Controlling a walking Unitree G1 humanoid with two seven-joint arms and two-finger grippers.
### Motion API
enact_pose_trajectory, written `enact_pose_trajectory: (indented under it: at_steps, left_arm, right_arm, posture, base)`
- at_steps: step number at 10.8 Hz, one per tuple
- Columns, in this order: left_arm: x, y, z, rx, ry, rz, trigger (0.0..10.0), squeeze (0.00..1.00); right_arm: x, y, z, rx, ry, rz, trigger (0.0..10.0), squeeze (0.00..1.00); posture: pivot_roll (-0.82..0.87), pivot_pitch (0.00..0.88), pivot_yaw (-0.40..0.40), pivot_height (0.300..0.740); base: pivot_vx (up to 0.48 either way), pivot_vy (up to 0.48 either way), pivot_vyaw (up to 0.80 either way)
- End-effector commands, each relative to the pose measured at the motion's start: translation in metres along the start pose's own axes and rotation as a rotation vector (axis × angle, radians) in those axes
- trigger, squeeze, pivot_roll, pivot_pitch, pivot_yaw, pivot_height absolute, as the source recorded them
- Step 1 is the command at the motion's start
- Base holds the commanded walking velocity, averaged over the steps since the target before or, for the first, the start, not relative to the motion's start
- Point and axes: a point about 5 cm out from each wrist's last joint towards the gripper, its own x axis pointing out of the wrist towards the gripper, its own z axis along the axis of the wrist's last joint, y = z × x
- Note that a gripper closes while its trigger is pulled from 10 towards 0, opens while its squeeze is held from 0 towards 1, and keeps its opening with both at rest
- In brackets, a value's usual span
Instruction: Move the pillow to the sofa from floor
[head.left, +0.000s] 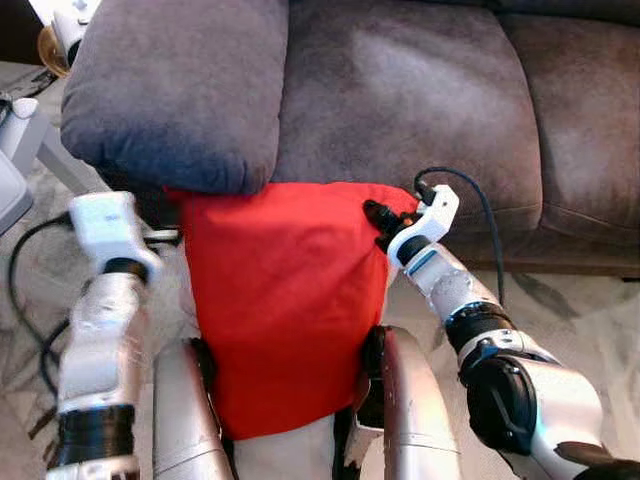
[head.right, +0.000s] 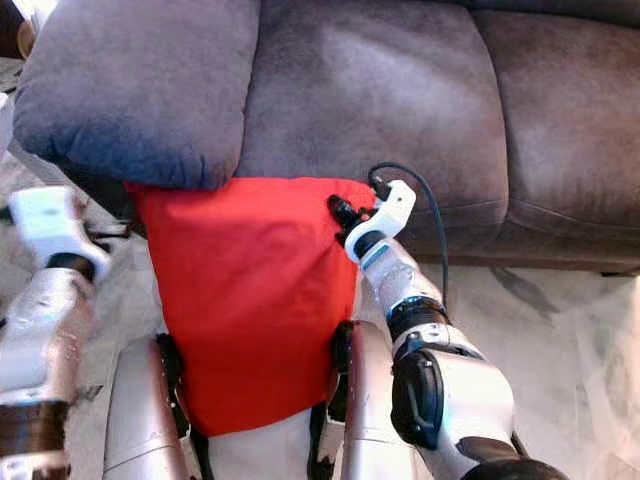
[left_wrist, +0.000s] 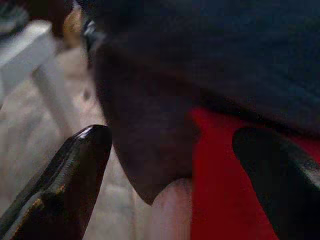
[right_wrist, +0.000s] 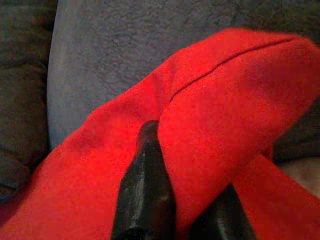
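A red pillow (head.left: 280, 300) leans against the front of the grey-brown sofa (head.left: 420, 90), its top edge at the seat cushion's front and its bottom between my legs. My right gripper (head.left: 385, 222) is shut on the red pillow's upper right corner; in the right wrist view a black finger (right_wrist: 145, 185) presses into folded red fabric (right_wrist: 225, 110). My left gripper (left_wrist: 175, 175) stands open beside the pillow's upper left corner, below the sofa's armrest (head.left: 180, 90), with red cloth near one finger (left_wrist: 280, 185) and nothing held.
The padded armrest overhangs the pillow's left top corner. A white stand (head.left: 30, 150) and black cables (head.left: 25, 300) lie on the pale marbled floor (head.left: 580, 310) to my left. The sofa seat behind the pillow is broad and bare.
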Motion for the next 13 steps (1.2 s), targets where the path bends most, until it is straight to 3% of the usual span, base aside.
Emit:
enact_pose_trajectory:
  at_steps: [1, 2, 4, 6, 13]
  left_arm:
    - [0.003, 0.014, -0.012, -0.179, 0.089, 0.070, 10.0, 0.00]
    - [0.005, 0.015, -0.017, -0.288, 0.131, 0.041, 10.0, 1.00]
    - [0.013, 0.005, -0.026, -0.466, 0.207, -0.074, 10.0, 1.00]
    - [0.026, -0.007, -0.031, -0.558, 0.271, -0.169, 10.0, 1.00]
    - [0.026, -0.007, -0.031, -0.558, 0.271, -0.169, 10.0, 1.00]
  right_arm:
    - [-0.004, -0.009, -0.005, -0.005, 0.024, -0.019, 0.0, 0.00]
    - [-0.004, -0.009, -0.005, -0.005, 0.024, -0.021, 0.0, 0.00]
    - [-0.005, -0.009, -0.007, -0.006, 0.033, -0.017, 0.0, 0.00]
    - [-0.004, -0.008, -0.007, -0.009, 0.042, -0.007, 0.0, 0.00]
    - [-0.004, -0.008, -0.007, -0.009, 0.042, -0.007, 0.0, 0.00]
  posture:
    - [0.12, 0.325, -0.131, 0.523]
    - [0.12, 0.325, -0.131, 0.523]
    - [0.11, 0.329, -0.128, 0.523]
    - [0.10, 0.332, -0.128, 0.523]
    - [0.10, 0.332, -0.128, 0.523]
  base:
    - [0.000, 0.000, 0.00]
    - [0.000, 0.000, 0.00]
    - [0.000, 0.000, 0.00]
    - [0.000, 0.000, 0.00]
    - [0.000, 0.000, 0.00]
